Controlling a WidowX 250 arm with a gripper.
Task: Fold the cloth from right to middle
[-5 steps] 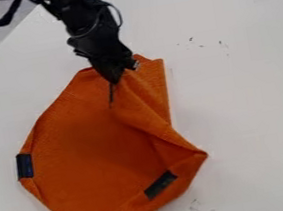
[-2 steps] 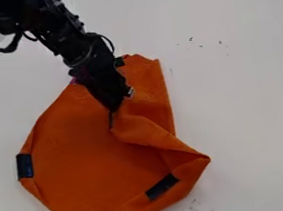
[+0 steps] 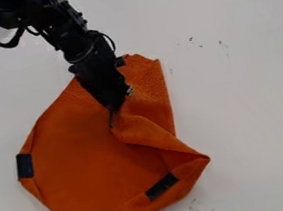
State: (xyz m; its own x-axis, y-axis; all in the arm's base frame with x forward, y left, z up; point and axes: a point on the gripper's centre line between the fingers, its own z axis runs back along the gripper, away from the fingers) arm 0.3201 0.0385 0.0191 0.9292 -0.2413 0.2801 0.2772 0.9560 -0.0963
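Since the right side of the cloth [image 3: 86, 167] is tucked over toward the middle, we think we are near the end of the fold. The end effector [image 3: 112, 120] is at the turned-in edge, but we cannot tell if it is open or closed. Next, we should lay that edge down flat, let go if we have it, and lift away. The cloth is orange and bumpy on the worktop [image 3: 244, 96], with three dark patches [image 3: 161, 187].
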